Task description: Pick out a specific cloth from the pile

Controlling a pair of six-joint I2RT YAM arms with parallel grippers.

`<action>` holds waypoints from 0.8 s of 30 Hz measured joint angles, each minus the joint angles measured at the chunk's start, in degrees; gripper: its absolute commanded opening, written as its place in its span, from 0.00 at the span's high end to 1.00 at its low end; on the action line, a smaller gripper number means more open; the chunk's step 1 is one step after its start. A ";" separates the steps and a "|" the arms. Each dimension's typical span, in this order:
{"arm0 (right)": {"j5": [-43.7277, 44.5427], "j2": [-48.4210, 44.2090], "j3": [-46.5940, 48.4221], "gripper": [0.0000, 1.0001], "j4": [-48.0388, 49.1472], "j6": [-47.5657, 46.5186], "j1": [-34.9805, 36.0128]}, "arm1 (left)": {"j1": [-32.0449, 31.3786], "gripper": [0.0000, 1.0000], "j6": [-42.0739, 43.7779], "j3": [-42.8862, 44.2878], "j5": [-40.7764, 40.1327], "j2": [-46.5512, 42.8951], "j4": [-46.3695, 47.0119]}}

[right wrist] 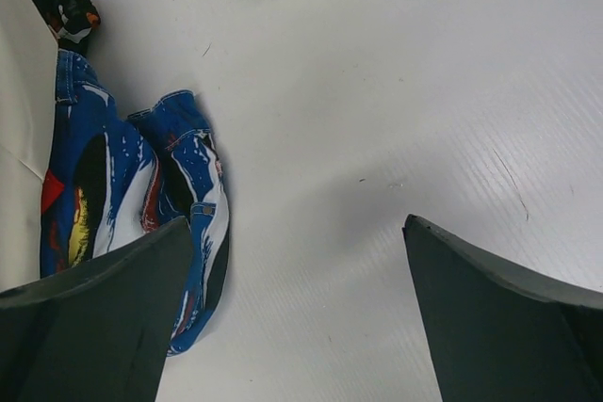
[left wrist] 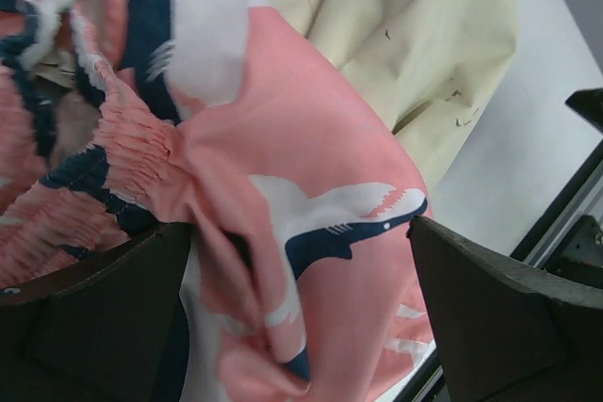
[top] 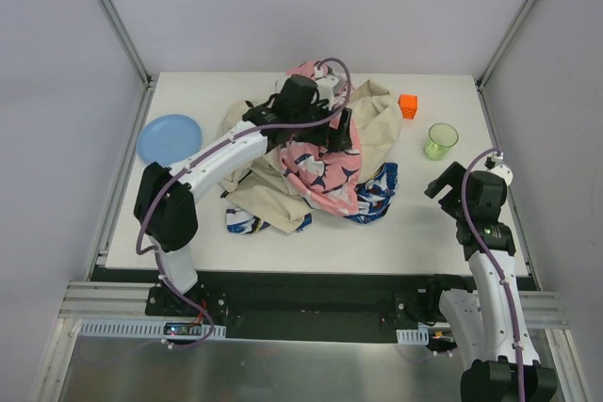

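Left gripper (left wrist: 301, 225) spread wide, gripping nothing, pink cloth (left wrist: 311, 138) between its fingers at twelve o'clock on the pile (top: 377, 120), right gripper (right wrist: 297, 221) gaping empty over table (right wrist: 377, 91) at its four o'clock, red cloth hidden.

Both arms share one build: the left arm (top: 221, 152) and right arm (top: 492, 281) have glossy white link shells between chunky black joint housings. A thin purple cable (top: 141, 233) loops along each, outside the shells. In both wrist views the fingers (left wrist: 499, 313) are broad, matt, dark grey wedges with blunt, slightly rounded edges
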 measured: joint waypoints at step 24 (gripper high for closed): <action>-0.50 0.68 0.00 0.04 0.09 -1.07 0.00 | -13.14 1.00 5.16 24.83 -21.51 30.36 -8.39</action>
